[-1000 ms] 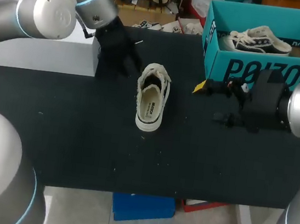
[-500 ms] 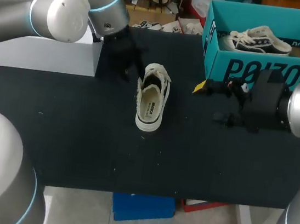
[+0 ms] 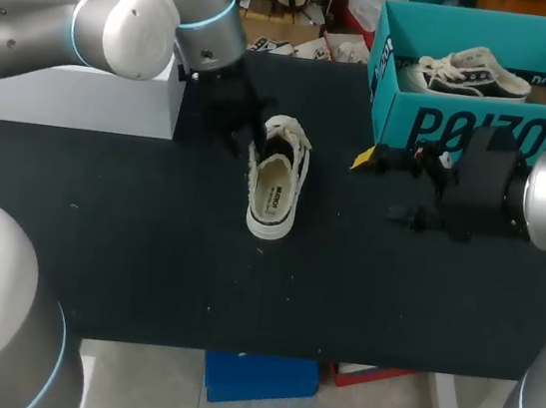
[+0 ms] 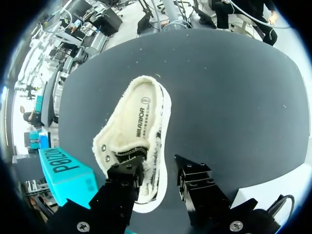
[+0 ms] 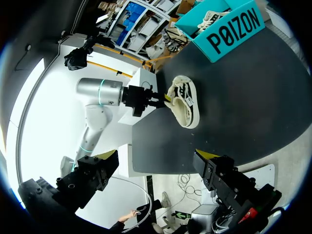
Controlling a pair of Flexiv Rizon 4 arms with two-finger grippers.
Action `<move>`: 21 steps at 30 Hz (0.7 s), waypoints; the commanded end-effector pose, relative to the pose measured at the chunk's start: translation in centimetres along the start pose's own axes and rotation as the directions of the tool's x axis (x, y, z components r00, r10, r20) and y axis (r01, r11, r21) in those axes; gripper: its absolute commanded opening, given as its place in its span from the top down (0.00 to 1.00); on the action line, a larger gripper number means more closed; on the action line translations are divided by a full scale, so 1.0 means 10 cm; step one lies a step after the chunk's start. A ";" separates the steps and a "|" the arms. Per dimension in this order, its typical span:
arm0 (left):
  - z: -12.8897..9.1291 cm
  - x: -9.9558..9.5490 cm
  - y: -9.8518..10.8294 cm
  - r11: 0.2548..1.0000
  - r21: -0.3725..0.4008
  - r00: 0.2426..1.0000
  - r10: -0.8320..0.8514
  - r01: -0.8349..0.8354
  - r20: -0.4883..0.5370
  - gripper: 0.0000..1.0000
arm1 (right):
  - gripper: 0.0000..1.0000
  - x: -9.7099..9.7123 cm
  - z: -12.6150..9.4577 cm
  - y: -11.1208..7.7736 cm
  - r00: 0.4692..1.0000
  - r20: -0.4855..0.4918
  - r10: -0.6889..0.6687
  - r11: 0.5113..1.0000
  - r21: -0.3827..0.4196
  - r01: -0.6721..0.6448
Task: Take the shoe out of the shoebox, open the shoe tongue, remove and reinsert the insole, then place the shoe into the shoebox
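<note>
Left pincer [image 4: 161, 168] open at shoe [image 4: 127, 127] — printed insole [image 4: 138, 108], lettered teal shoebox [image 3: 484, 133]

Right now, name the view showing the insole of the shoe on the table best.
The left wrist view: the insole lies large ahead of the left gripper. The head view shows it small; in the right wrist view the shoe is distant, insole unclear.

The shoe [image 4: 134, 126] presented a cream, fuzzy fleece-like lining with frayed cloth edges and a smooth white rubbery sole rim. The table [image 3: 146, 248] carried a matt black covering, lightly speckled, and the shoebox [image 3: 397, 105] was matt teal card. The left arm [image 3: 126, 19] had a glossy grey shell, while the left gripper [image 4: 158, 180] was matt black with bolted parts.
</note>
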State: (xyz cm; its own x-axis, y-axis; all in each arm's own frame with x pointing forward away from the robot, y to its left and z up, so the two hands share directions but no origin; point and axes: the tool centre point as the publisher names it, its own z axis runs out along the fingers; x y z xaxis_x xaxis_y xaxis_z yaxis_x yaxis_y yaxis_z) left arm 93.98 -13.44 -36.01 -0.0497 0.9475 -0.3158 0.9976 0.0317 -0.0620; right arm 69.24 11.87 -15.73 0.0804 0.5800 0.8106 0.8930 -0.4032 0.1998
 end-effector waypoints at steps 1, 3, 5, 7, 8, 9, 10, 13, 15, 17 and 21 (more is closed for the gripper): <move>0.08 -0.03 0.01 1.000 0.002 1.000 0.021 -0.021 -0.014 0.64 | 0.00 0.00 0.00 -0.01 1.000 0.002 0.000 1.000 -0.001 0.000; 0.11 -0.02 -0.02 1.000 0.008 0.999 0.026 -0.026 -0.018 0.64 | 0.00 0.00 0.00 -0.01 1.000 0.002 0.000 1.000 -0.001 0.000; 0.14 -0.01 -0.02 0.999 0.003 0.999 0.039 -0.039 -0.031 0.65 | 0.00 0.00 0.00 -0.01 1.000 0.002 0.000 1.000 -0.001 0.000; 0.19 0.02 0.01 0.999 0.007 0.998 0.043 -0.043 -0.038 0.65 | 0.00 0.00 0.00 -0.01 1.000 0.002 0.000 1.000 -0.001 0.000; 0.20 0.02 -0.01 0.999 0.005 0.998 0.049 -0.049 -0.045 0.65 | 0.00 0.00 0.00 -0.01 1.000 0.002 0.000 1.000 -0.001 0.000; 0.20 0.02 -0.02 0.999 0.004 0.998 0.051 -0.051 -0.047 0.65 | 0.00 0.00 0.00 -0.01 1.000 0.002 0.000 1.000 -0.001 0.000; 0.23 0.03 -0.01 0.999 0.005 0.997 0.052 -0.052 -0.049 0.65 | 0.00 0.00 0.00 -0.01 1.000 0.002 0.000 1.000 -0.001 0.000; 0.27 0.04 -0.01 0.998 0.004 0.996 0.063 -0.063 -0.063 0.67 | 0.00 0.00 0.00 -0.01 1.000 0.002 0.000 1.000 -0.001 0.000; 0.29 0.05 0.01 0.998 0.005 0.996 0.063 -0.063 -0.064 0.68 | 0.00 0.00 0.00 -0.01 1.000 0.002 0.000 1.000 -0.001 0.000; 0.34 0.06 0.02 0.997 0.000 0.994 0.074 -0.075 -0.076 0.71 | 0.00 0.00 0.00 -0.01 1.000 0.002 0.000 1.000 -0.001 0.000; 0.38 0.06 0.01 0.996 0.001 0.992 0.085 -0.085 -0.089 0.73 | 0.00 0.00 0.00 -0.01 1.000 0.002 0.000 1.000 -0.001 0.000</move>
State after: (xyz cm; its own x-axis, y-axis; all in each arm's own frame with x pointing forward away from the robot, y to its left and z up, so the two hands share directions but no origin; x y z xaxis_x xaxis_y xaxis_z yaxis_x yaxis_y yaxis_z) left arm 93.65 -13.69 -39.32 0.0371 0.9699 -0.2405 0.9983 -0.0470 -0.0357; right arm 69.24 11.87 -15.74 0.0805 0.5800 0.8106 0.8930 -0.4032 0.1998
